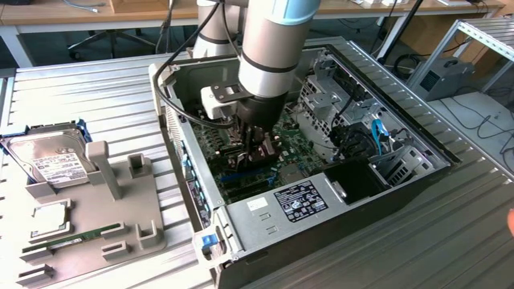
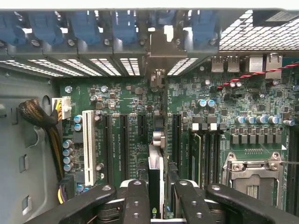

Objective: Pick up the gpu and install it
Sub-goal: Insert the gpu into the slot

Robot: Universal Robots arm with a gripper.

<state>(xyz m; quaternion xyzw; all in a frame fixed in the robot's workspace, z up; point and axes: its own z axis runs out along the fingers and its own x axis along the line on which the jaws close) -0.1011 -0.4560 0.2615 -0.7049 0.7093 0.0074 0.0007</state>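
My gripper point(image 1: 257, 149) reaches down into the open PC case point(image 1: 265, 226) and is shut on the gpu point(image 1: 250, 159), which it holds on edge over the motherboard. In the wrist view the gpu point(image 2: 156, 175) runs edge-on between the black fingers point(image 2: 136, 203), in line with the expansion slots point(image 2: 124, 140). Its silver end bracket point(image 2: 161, 51) sits at the rear slot openings, among the blue latches point(image 2: 88, 23). Whether the card's lower edge is in a slot is hidden.
A grey fixture point(image 1: 100, 208) at the exterior view's left carries a hard drive point(image 1: 50, 161), a CPU point(image 1: 48, 220) and a RAM stick point(image 1: 74, 236). Inside the case are a CPU socket point(image 2: 252, 175), installed RAM point(image 2: 196, 154) and a braided cable bundle point(image 2: 39, 116).
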